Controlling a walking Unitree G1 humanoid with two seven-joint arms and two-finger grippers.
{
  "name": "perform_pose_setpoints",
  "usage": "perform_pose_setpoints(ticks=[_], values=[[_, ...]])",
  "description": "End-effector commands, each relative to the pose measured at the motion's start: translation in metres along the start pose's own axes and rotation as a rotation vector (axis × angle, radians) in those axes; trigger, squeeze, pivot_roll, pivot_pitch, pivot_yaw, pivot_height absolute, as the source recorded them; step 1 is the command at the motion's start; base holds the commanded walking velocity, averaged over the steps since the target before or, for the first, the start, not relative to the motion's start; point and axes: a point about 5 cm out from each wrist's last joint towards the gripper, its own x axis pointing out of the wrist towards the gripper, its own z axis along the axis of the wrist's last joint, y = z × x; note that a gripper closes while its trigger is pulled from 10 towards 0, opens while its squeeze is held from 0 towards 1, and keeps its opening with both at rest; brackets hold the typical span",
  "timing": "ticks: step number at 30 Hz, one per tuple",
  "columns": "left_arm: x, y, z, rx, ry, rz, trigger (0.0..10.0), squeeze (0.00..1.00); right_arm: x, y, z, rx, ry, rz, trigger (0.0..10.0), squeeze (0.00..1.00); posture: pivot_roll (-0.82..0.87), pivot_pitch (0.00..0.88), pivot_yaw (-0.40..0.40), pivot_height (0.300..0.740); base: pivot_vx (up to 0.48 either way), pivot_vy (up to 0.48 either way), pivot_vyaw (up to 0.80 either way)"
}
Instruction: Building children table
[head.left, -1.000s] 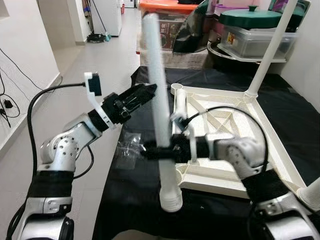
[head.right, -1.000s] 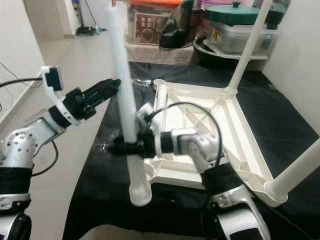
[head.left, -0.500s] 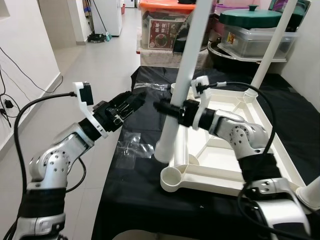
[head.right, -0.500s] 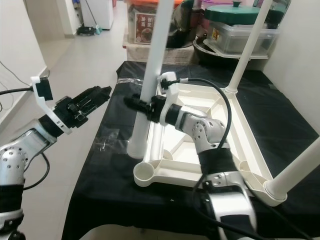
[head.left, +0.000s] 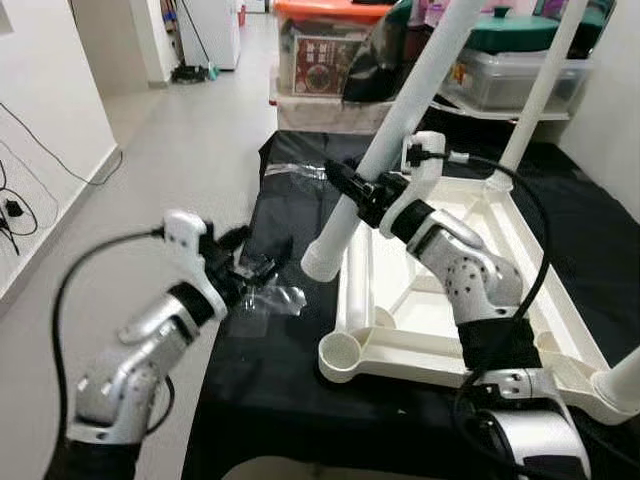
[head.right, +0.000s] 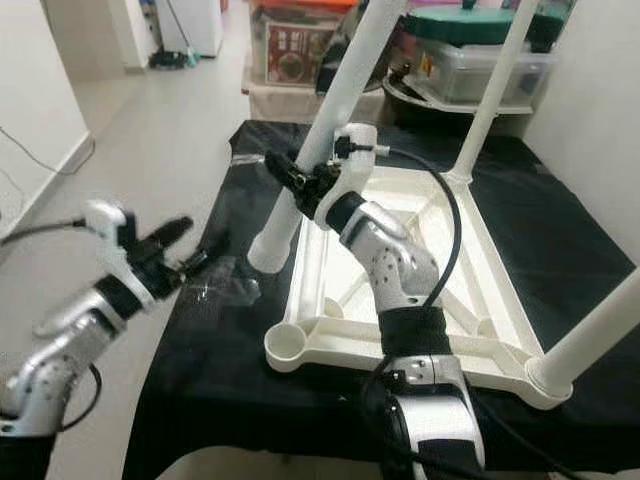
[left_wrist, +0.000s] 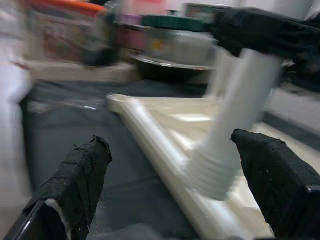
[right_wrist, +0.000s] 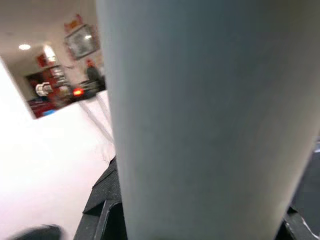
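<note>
The white table frame (head.left: 455, 300) lies upside down on a black cloth. One leg (head.left: 540, 90) stands fixed at its far corner and another (head.left: 625, 372) at its near right corner. The near left socket (head.left: 342, 352) is an open cup. My right gripper (head.left: 362, 190) is shut on a loose white leg (head.left: 400, 130). That leg tilts, with its ribbed lower end (head.left: 320, 263) hanging above the frame's left rail. My left gripper (head.left: 256, 270) hovers open at the cloth's left edge. Its fingers (left_wrist: 75, 185) stand wide apart facing the ribbed end (left_wrist: 212, 172).
A crumpled clear plastic bag (head.left: 272, 296) lies on the cloth (head.left: 280, 400) by the left gripper. Storage bins (head.left: 325, 60) and a green-lidded pot (head.left: 500, 30) crowd the back. Tiled floor (head.left: 150, 150) and a wall with a cable (head.left: 40, 170) are to the left.
The right gripper has tilted the leg further, its top swinging right and its ribbed end lifting slightly. The left arm has dropped lower, toward the plastic bag.
</note>
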Motion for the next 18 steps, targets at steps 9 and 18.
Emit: perform_pose_setpoints(ticks=[9,18], values=[[-0.036,-0.032,-0.035,0.117,0.083,0.184,10.0,0.00,-0.025,0.005,-0.008,-0.150,-0.088,-0.128,10.0,0.00,0.07,0.058,-0.073,0.740,0.000,0.000,0.22],[-0.045,-0.048,-0.054,0.155,0.138,0.160,10.0,0.00,-0.030,0.011,-0.013,-0.171,-0.107,-0.168,10.0,0.00,0.06,0.057,-0.070,0.740,0.000,0.000,0.80]])
